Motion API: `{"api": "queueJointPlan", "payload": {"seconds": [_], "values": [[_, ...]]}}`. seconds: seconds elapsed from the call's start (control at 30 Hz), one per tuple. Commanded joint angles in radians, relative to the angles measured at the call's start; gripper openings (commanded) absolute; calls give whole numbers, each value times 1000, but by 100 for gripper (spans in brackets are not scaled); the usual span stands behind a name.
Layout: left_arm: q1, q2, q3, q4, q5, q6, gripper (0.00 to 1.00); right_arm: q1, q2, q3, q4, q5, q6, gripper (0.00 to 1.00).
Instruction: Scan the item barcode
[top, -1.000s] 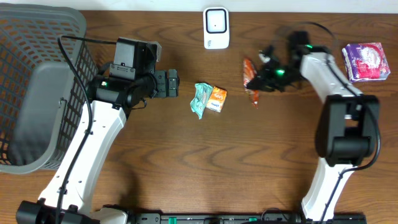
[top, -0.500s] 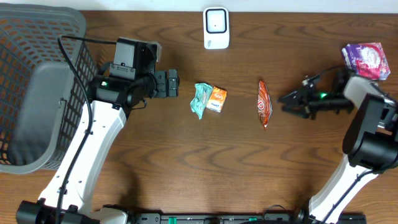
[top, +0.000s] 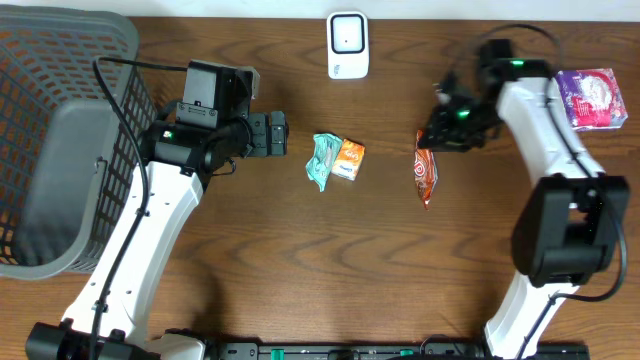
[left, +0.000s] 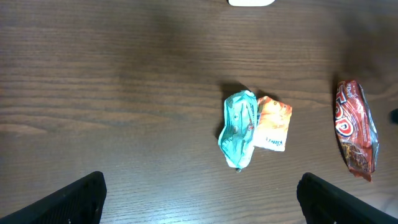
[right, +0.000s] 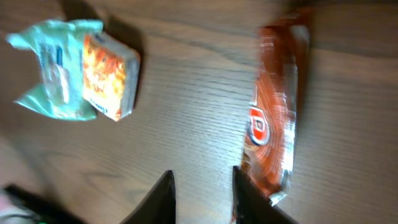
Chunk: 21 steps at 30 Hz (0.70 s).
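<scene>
1. While the right pincer hovers low over the bench, its fingers stand a little apart, with only bare wood showing between them. Nothing is clamped.
2. The red snack packet lies flat on the bench just beside that pincer, its long side running toward the near edge. In the right wrist view one fingertip overlaps the packet's lower end, though I cannot tell whether they touch.
3. The left pincer is spread wide and empty — its two fingers sit in the lower corners of the left wrist view, pointing toward the middle of the bench.
4. A teal packet and an orange packet lie touching, side by side, between the left pincer and the red snack packet.
5. The white scanner sits at the far edge of the bench, well apart from the red snack packet and off to its left in the overhead view.
6. A purple packet rests at the far right, near the right arm, and a grey mesh basket stands at the left end of the bench, beside the left arm.
</scene>
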Motion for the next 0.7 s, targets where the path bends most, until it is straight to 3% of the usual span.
{"api": "queueJointPlan", "payload": {"seconds": [0.0,0.33,0.47,0.67], "values": [[3,0,5,-2,-6,6,98,55,-7,-37,42,228,85,12],[3,0,5,-2,-6,6,98,38,-6,-274,316,367,154,9],[3,0,5,-2,-6,6,98,0,-9,-274,318,463,153,8],[3,0,5,-2,-6,6,98,-17,-9,-172,219,466,152,18]]}}
